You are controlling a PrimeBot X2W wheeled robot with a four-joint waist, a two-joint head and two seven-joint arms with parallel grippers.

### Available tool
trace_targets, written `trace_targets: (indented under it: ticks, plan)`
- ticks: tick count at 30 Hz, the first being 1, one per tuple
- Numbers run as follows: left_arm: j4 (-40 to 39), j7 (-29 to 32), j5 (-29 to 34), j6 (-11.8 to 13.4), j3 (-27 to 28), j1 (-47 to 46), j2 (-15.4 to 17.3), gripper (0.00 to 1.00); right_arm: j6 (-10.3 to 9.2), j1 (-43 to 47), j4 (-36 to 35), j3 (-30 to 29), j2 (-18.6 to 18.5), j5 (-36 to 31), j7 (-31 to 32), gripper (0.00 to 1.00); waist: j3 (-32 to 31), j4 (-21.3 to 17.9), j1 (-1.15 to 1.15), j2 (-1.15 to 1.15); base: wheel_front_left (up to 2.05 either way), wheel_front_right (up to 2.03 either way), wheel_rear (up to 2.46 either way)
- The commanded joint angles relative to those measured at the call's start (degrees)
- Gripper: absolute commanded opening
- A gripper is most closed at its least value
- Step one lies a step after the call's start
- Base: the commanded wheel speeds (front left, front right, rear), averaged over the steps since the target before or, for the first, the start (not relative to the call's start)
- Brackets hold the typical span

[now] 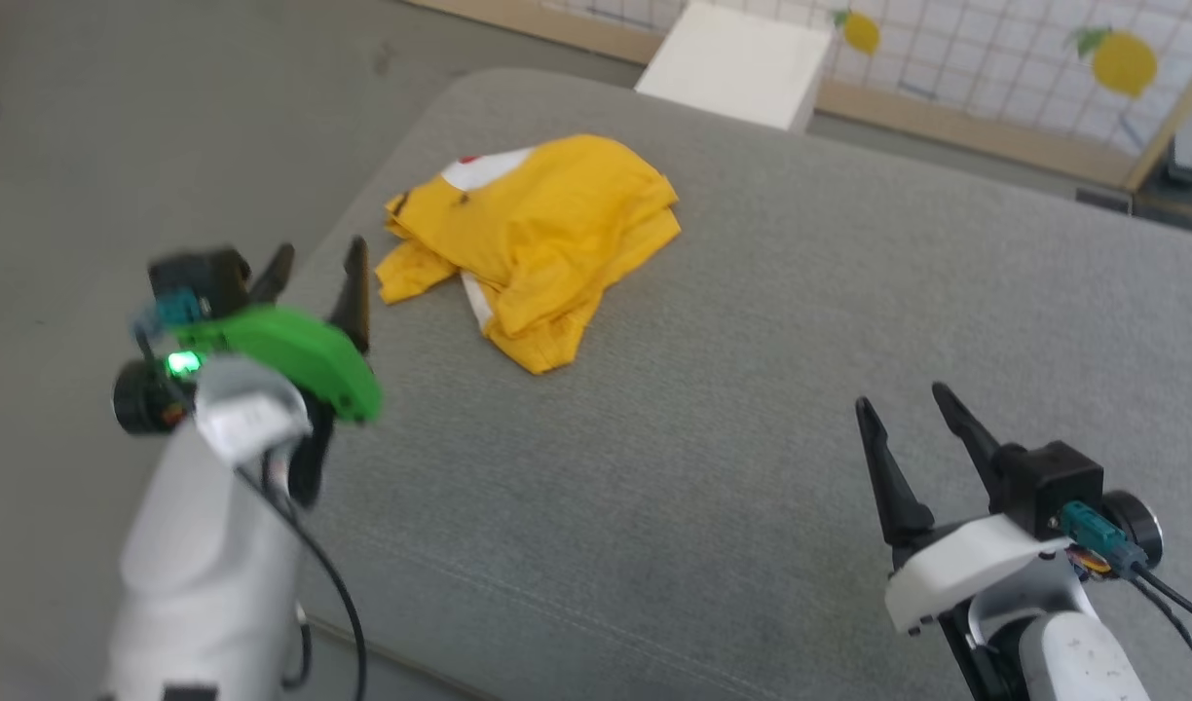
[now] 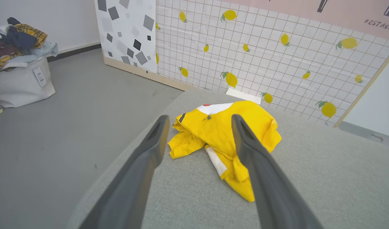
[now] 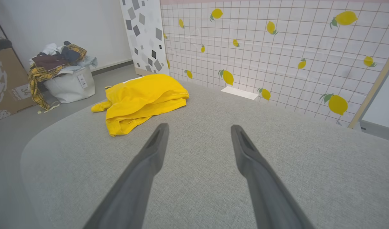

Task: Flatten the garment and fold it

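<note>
Item: garment, yellow tee.
Status: nothing done yet, by my read; flattening + folding both remaining.
Condition: lying crumpled in a heap, layers bunching, white patch + red dot showing at its 11 o'clock edge.
Loc.: sitting on grey worktop, toward 11 o'clock.
Left hand hovering spread at garment's 8 o'clock, not touching. Right hand spread, well apart at 5 o'clock.

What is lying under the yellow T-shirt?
The yellow T-shirt lies crumpled on the grey upholstered surface. Its folded layers hide part of its print, and anything beneath it is covered.
</note>
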Motion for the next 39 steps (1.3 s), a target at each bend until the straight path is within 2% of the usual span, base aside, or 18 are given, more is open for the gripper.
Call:
trace_targets:
  ticks: [1,8,14,22,27,31,32,33,34,37,39]
  plan:
    - [2.6,1.73,-1.09,-0.42,0.47,-3.43,0.93,1.0,-0.06,-1.05,-1.24,0.46,-0.03,-0.45,0.8,1.0,5.71,-4.96,0.0,0.0,0.0,0.0,0.0]
    - [14.8,10.21,-5.61,-1.81,2.41,-20.23,4.86,1.0,-0.06,-2.71,-8.92,1.75,-0.03,-2.39,5.29,1.0,15.26,-11.2,0.0,0.0,0.0,0.0,0.0]
    - [21.05,15.71,-6.83,-2.41,1.41,-28.4,7.11,1.0,-0.06,-2.43,-13.9,-0.81,-0.03,-3.13,7.09,1.0,21.77,-14.15,0.0,0.0,0.0,0.0,0.0]
    - [28.2,22.88,-7.24,-2.65,-0.49,-32.57,8.71,1.0,-0.06,-1.45,-17.21,-3.93,-0.03,-2.37,7.2,1.0,27.01,-15.38,0.0,0.0,0.0,0.0,0.0]
    - [31.65,25.87,-6.74,-2.83,-3.17,-31.85,7.94,1.0,-0.06,-1.51,-17.91,-4.63,-0.03,-2.07,6.95,1.0,28.34,-15.33,0.0,0.0,0.0,0.0,0.0]
    - [33.24,29.51,-8.83,-2.95,-4.91,-30.58,6.46,1.0,-0.06,-1.77,-17.95,-4.95,-0.03,-2.17,7.01,1.0,28.47,-15.06,0.0,0.0,0.0,0.0,0.0]
    - [33.06,29.47,-9.53,-2.96,-5.19,-30.35,6.54,0.43,-0.06,-1.95,-17.91,-4.96,-0.03,-2.17,7.05,1.0,28.42,-15.0,0.0,0.0,0.0,0.0,0.0]
    - [32.75,28.59,-10.17,-2.96,-5.05,-30.21,6.72,0.06,-0.06,-2.11,-17.84,-4.96,-0.03,-2.16,7.03,1.0,28.29,-14.92,0.0,0.0,0.0,0.0,0.0]
    - [32.35,27.06,-11.14,-2.97,-4.55,-30.01,6.77,0.0,-0.06,-2.21,-17.64,-4.99,-0.03,-2.11,6.99,1.0,27.88,-14.78,0.0,0.0,0.0,0.0,0.0]
    - [31.27,21.69,-13.09,-2.97,-2.87,-30.18,7.6,0.0,-0.06,-2.15,-16.84,-4.93,-0.03,-1.9,6.82,1.0,26.6,-14.19,0.0,0.0,0.0,0.0,0.0]
    - [30.49,15.79,-12.94,-2.67,-1.95,-30.88,8.74,0.0,-0.06,-1.97,-15.89,-4.81,-0.03,-1.59,6.47,1.0,24.99,-13.7,0.0,0.0,0.0,0.0,0.0]
